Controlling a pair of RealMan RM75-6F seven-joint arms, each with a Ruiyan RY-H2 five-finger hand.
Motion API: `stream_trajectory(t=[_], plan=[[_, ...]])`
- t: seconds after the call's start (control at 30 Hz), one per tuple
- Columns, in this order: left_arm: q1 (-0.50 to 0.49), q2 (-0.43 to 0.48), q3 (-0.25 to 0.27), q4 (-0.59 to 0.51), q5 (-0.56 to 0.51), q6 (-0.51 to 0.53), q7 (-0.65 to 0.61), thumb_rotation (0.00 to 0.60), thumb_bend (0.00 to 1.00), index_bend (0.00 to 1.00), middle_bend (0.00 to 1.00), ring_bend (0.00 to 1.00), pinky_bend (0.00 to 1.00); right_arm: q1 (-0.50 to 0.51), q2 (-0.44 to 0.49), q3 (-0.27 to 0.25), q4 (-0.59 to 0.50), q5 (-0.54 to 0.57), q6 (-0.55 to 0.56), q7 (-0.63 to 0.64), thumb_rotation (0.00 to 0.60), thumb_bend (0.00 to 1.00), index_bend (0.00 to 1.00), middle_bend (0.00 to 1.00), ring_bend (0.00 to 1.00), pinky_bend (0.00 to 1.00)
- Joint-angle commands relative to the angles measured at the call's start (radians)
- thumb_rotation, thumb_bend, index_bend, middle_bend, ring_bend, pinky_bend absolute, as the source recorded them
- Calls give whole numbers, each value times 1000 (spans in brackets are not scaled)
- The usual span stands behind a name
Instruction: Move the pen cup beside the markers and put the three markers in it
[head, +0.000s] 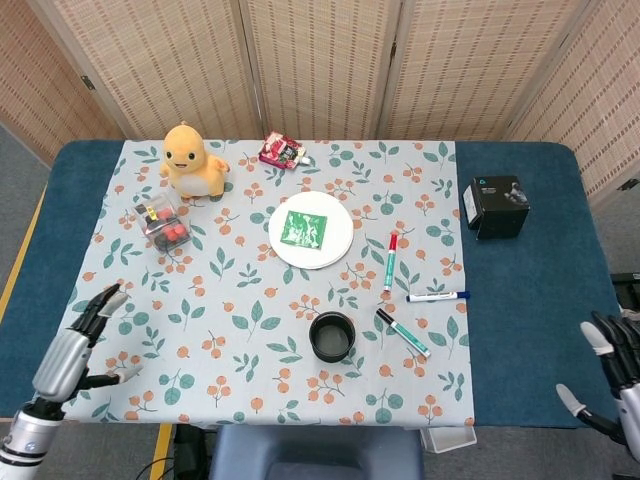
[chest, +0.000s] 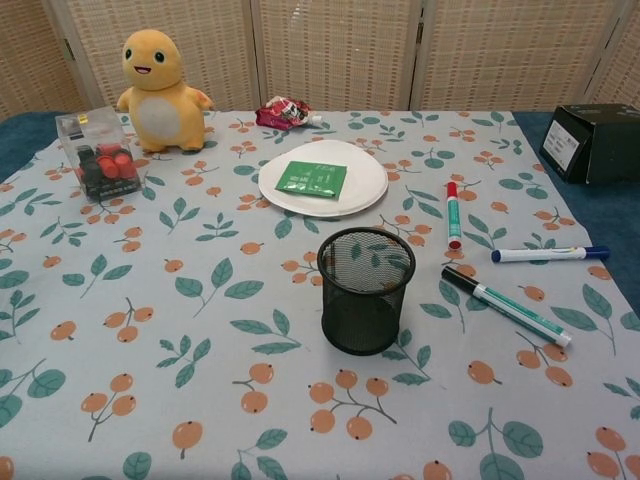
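Note:
The black mesh pen cup (head: 332, 337) (chest: 366, 291) stands upright on the floral cloth, empty. Three markers lie to its right: a red-capped one (head: 389, 261) (chest: 452, 213), a blue-capped one (head: 437, 296) (chest: 549, 254), and a green one with a black cap (head: 403, 332) (chest: 506, 305), nearest the cup. My left hand (head: 72, 343) hangs open at the table's front left edge, far from the cup. My right hand (head: 612, 378) shows open at the far right edge, beyond the table. Neither hand appears in the chest view.
A white plate (head: 338, 240) with a green packet (head: 302, 228) lies behind the cup. A yellow plush toy (head: 192, 160), a clear box of red items (head: 163, 222) and a red wrapper (head: 281, 151) sit at the back left. A black box (head: 494, 206) stands at the right.

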Motion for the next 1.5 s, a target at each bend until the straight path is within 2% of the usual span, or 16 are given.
stream_trajectory(t=[0.03, 0.2, 0.3, 0.6, 0.83, 0.93, 1.1, 1.33, 1.5], plan=[[74, -45, -22, 170, -63, 47, 34, 600, 24, 0, 0, 0, 261, 45, -9, -23, -62, -17, -109, -114, 600, 247, 0, 0, 0, 0], [84, -67, -33, 259, -77, 8, 155, 600, 24, 0, 0, 0, 248, 78, -25, -27, -89, -5, -194, -200, 600, 247, 0, 0, 0, 0], [92, -73, -44, 287, -72, 17, 215, 600, 24, 0, 0, 0, 246, 98, -31, -29, -99, 17, -254, -242, 600, 247, 0, 0, 0, 0], [138, -30, -96, 291, -94, 79, 140, 600, 24, 0, 0, 0, 245, 164, -23, -4, -160, 120, -409, -343, 600, 248, 3, 0, 0, 0], [148, -23, -107, 281, -87, 71, 142, 600, 24, 0, 0, 0, 245, 235, 15, 39, -252, 190, -511, -438, 600, 248, 136, 0, 0, 0], [151, -21, -111, 273, -80, 71, 146, 600, 24, 0, 0, 0, 245, 259, 17, 51, -263, 205, -535, -452, 600, 247, 210, 0, 0, 0], [154, -20, -118, 265, -77, 64, 158, 600, 24, 0, 0, 0, 245, 302, 11, 62, -262, 228, -592, -496, 600, 247, 263, 0, 0, 0], [159, -17, -127, 261, -74, 55, 156, 600, 24, 0, 0, 0, 245, 376, -44, 96, -243, 303, -678, -548, 600, 258, 309, 0, 0, 0], [162, -16, -133, 260, -71, 54, 150, 600, 24, 0, 0, 0, 245, 413, -107, 122, -212, 338, -691, -542, 600, 284, 363, 0, 0, 0]])
